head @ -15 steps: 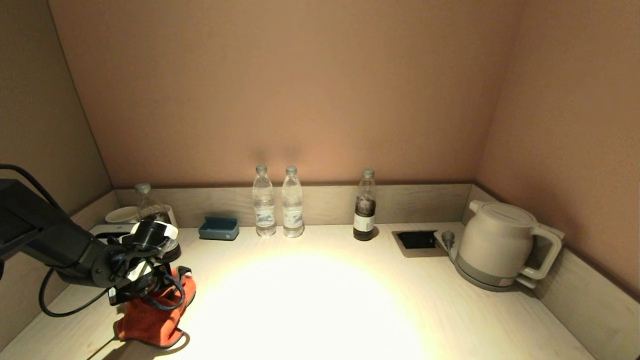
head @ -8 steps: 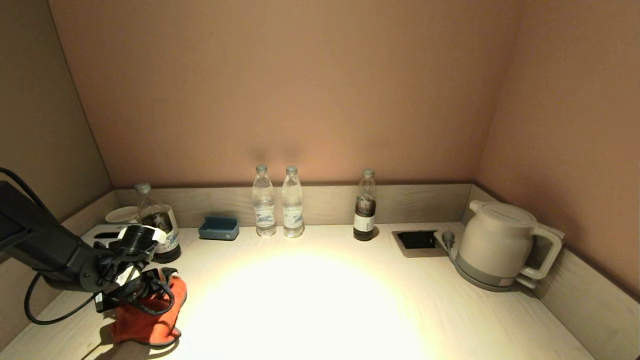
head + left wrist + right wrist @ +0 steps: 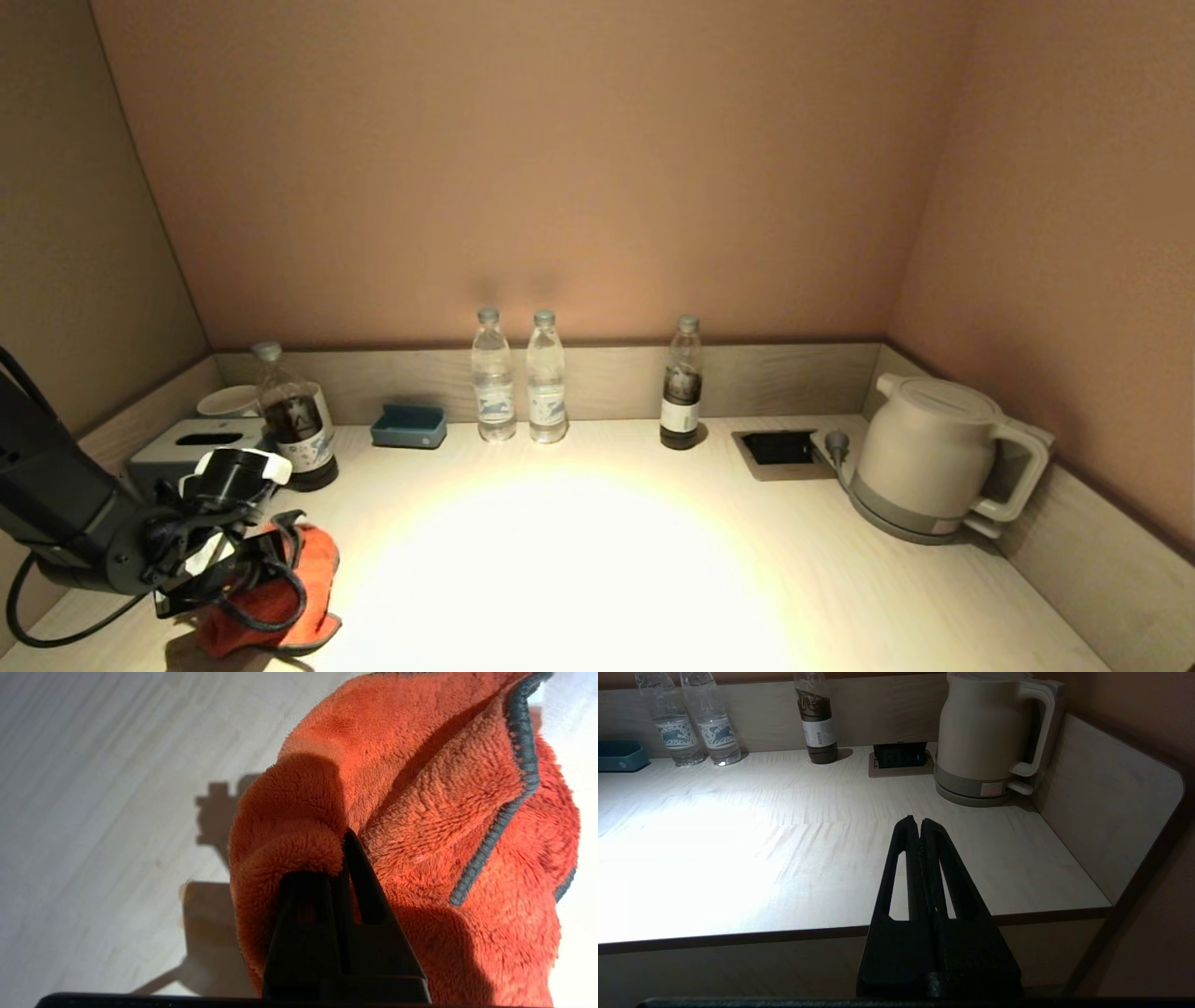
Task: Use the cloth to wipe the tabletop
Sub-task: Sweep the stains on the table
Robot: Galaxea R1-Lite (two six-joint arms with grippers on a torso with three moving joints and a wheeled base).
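Observation:
The orange cloth (image 3: pixel 280 597) with its dark grey edge lies bunched on the tabletop (image 3: pixel 579 560) at the near left. My left gripper (image 3: pixel 245 586) is shut on the cloth (image 3: pixel 420 788) and presses it onto the pale wood; a fold of terry wraps over one of the fingers (image 3: pixel 369 891). In the left wrist view the tabletop (image 3: pixel 93 788) beside the cloth is bare. My right gripper (image 3: pixel 920 823) is shut and empty, parked in front of the table's front edge, out of the head view.
A blue-grey tissue box (image 3: pixel 191 446), a white cup (image 3: pixel 227 401) and a dark bottle (image 3: pixel 294 420) stand just behind the cloth. Along the back rim: a blue dish (image 3: pixel 408 426), two water bottles (image 3: pixel 518 378), a dark bottle (image 3: pixel 681 385), a socket recess (image 3: pixel 780 448). A kettle (image 3: pixel 934 457) stands at right.
My left gripper has dragged the cloth toward the near left edge of the tabletop, away from the dark bottle. The tissue box behind it has come into view.

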